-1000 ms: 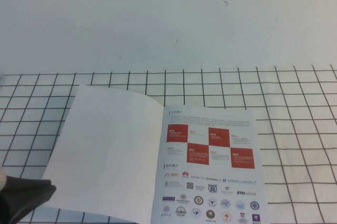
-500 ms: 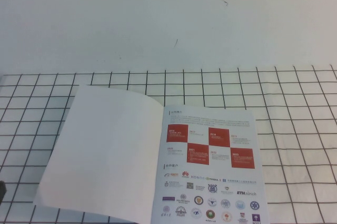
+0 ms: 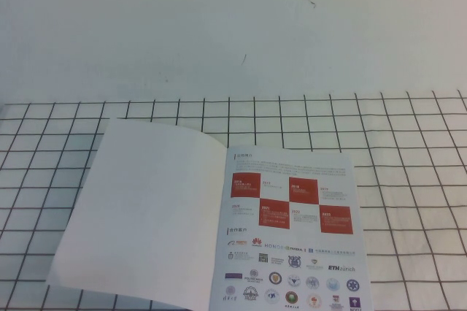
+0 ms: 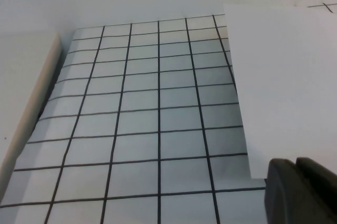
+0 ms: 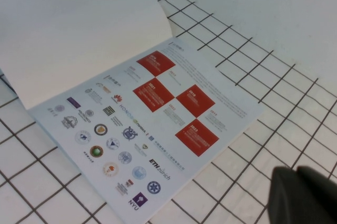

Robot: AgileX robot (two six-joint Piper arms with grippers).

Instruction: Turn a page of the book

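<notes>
Plain white table (image 3: 219,26) here, with a white sheet ruled in a black grid (image 3: 408,150) covering the near half of it. The book (image 3: 292,231) lies open on the grid, toward the near edge and about in the middle. Its page (image 3: 146,209) is flipped over to the robot's left, plain white side up, bowing a little near the spine instead of lying dead flat. The inner leaf (image 3: 290,234) on the right side faces up, with red squares (image 3: 292,198) in a checker pattern and rows of small logos (image 3: 292,282) below them.

Neither arm shows up from the raised camera. The left gripper (image 4: 303,192) only appears as a dark lump at the edge of its own wrist shot, hanging over the grid right next to the near outer corner of the turned page, not touching it as far as I can see. The right gripper (image 5: 308,195) is the same deal, a dark shape above the grid just off the corner of the printed leaf. Honestly can't tell if either one is open or closed.
</notes>
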